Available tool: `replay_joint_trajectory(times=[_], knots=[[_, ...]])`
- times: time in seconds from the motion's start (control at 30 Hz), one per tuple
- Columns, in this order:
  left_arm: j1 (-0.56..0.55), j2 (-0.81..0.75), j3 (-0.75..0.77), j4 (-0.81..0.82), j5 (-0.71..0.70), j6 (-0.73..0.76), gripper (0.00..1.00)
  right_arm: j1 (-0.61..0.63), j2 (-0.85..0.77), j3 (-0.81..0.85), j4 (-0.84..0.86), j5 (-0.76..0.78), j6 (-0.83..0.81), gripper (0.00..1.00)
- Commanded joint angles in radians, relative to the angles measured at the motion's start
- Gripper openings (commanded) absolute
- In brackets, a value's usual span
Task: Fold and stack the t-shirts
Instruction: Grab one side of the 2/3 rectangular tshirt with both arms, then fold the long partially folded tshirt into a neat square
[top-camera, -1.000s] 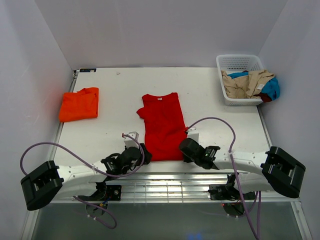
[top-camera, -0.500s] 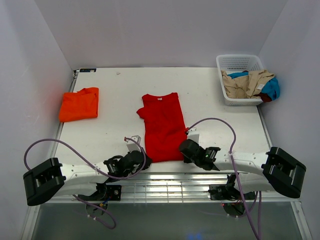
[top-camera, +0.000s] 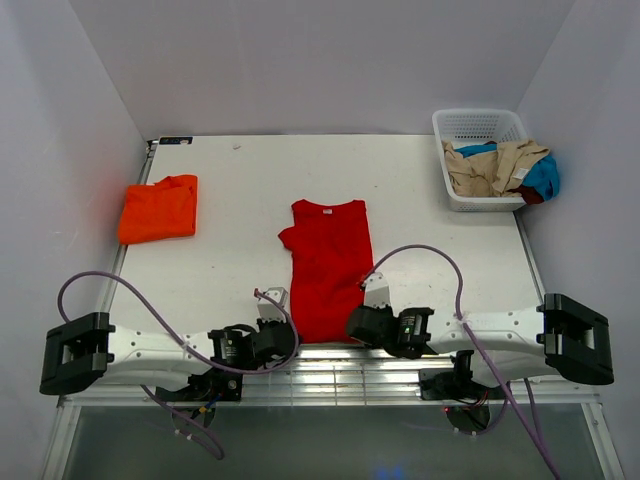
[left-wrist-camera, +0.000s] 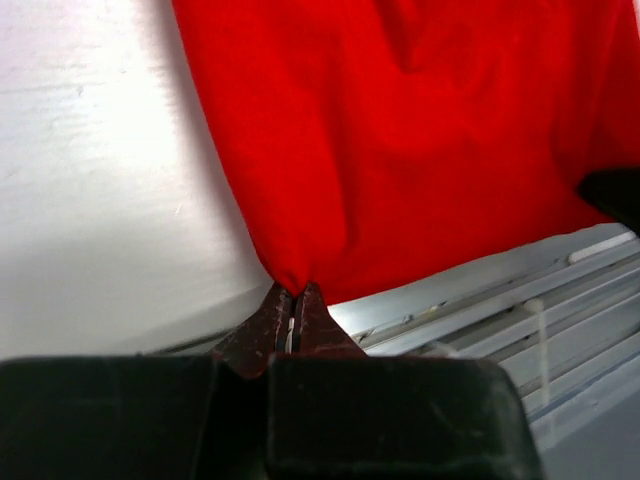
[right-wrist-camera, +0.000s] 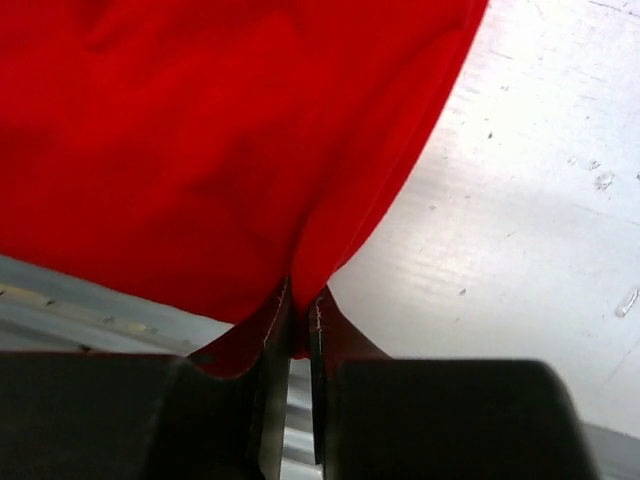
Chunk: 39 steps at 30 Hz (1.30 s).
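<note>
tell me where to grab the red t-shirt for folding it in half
Take the red t-shirt by its two hem corners, coming from the near edge of the table. It lies as a long strip, collar far, hem toward the arms, so those corners can carry the hem to the collar. The left gripper and right gripper are each shut on one.

The red cloth t-shirt (top-camera: 330, 270) looked soft and matt, with shallow folds. The flat white tabletop (top-camera: 230, 190) had a smooth, faintly sheened finish, flecked with small scratches. The left end effector (left-wrist-camera: 295, 300) and right end effector (right-wrist-camera: 300, 305) had matt black plastic bodies, slightly grainy. At two o'clock, the white rectangular plastic lattice basket (top-camera: 478, 125) looked hard and smooth; at ten o'clock, the folded orange cloth t-shirt (top-camera: 158, 208) was matt. At six o'clock ran pale ribbed metal rails (top-camera: 330, 375).
</note>
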<state>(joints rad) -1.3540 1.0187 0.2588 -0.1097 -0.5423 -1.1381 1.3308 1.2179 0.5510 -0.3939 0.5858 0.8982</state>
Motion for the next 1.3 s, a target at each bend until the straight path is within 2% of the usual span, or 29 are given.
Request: replay_joint_trajectory(times=[0.0,0.1,0.23,0.57,0.67,0.7,0.77,0.8,0.83,0.87,1.03,1.27], knots=[[-0.08,-0.049,0.08,-0.279,-0.166,-0.094,0.0,0.077,-0.012,0.133,-0.222,0.112,0.126,0.08],[-0.111,-0.074,0.203,-0.41,-0.247,-0.106,0.0,0.117,0.002,0.245,-0.35,0.175,0.166,0.08],[-0.122,-0.107,0.315,-0.441,-0.367,-0.049,0.0,0.153,0.025,0.349,-0.456,0.27,0.202,0.08],[-0.122,-0.065,0.369,-0.41,-0.665,0.043,0.0,0.124,0.063,0.478,-0.497,0.546,0.18,0.08],[-0.119,-0.051,0.34,-0.306,-0.712,0.127,0.0,0.07,0.078,0.489,-0.487,0.594,0.168,0.08],[-0.111,-0.049,0.308,-0.178,-0.725,0.179,0.0,0.055,0.081,0.491,-0.47,0.6,0.128,0.08],[-0.076,-0.052,0.258,0.017,-0.707,0.418,0.0,0.001,0.089,0.475,-0.363,0.605,0.055,0.08],[-0.053,-0.055,0.226,0.27,-0.644,0.519,0.0,-0.016,0.089,0.465,-0.311,0.599,-0.038,0.08],[0.001,-0.057,0.174,0.344,-0.603,0.613,0.0,-0.048,0.088,0.437,-0.253,0.585,-0.091,0.08],[0.033,-0.052,0.163,0.41,-0.567,0.626,0.0,-0.065,0.085,0.425,-0.146,0.574,-0.135,0.08],[0.188,0.02,0.155,0.559,-0.412,0.753,0.0,-0.175,0.089,0.362,0.117,0.504,-0.388,0.08],[0.32,0.171,0.186,0.752,-0.266,0.876,0.0,-0.281,0.153,0.336,0.361,0.414,-0.567,0.08]])
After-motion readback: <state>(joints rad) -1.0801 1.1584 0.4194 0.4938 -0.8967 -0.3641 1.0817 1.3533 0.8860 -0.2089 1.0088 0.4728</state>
